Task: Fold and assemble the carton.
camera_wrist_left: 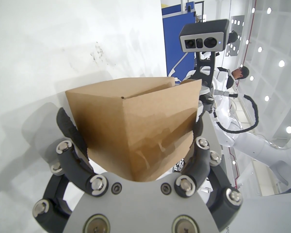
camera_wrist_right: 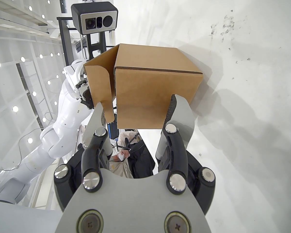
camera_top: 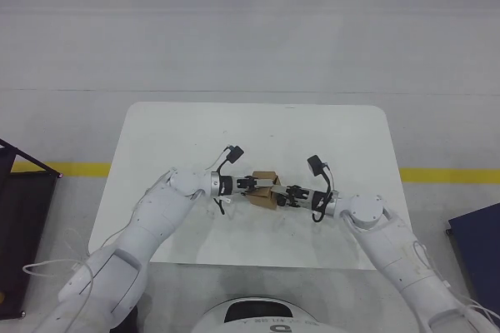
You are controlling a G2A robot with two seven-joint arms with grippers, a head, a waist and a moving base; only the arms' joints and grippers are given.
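Observation:
A small brown carton (camera_top: 265,185) is between both arms over the middle of the white table (camera_top: 258,133). My left gripper (camera_top: 248,185) comes from the left and is open around the carton (camera_wrist_left: 135,122). One corner edge points at its wrist, with black fingers (camera_wrist_left: 65,127) on either side. My right gripper (camera_top: 282,196) meets the carton (camera_wrist_right: 155,90) from the right, part open at its near end. One of its fingers (camera_wrist_right: 175,107) lies on the closed face and the other by an open side flap (camera_wrist_right: 97,83).
The table has bare room all round the carton. On the floor, a dark frame (camera_top: 8,208) stands to the left and a blue panel (camera_top: 487,241) to the right. A yellow line (camera_top: 458,175) runs across the floor behind.

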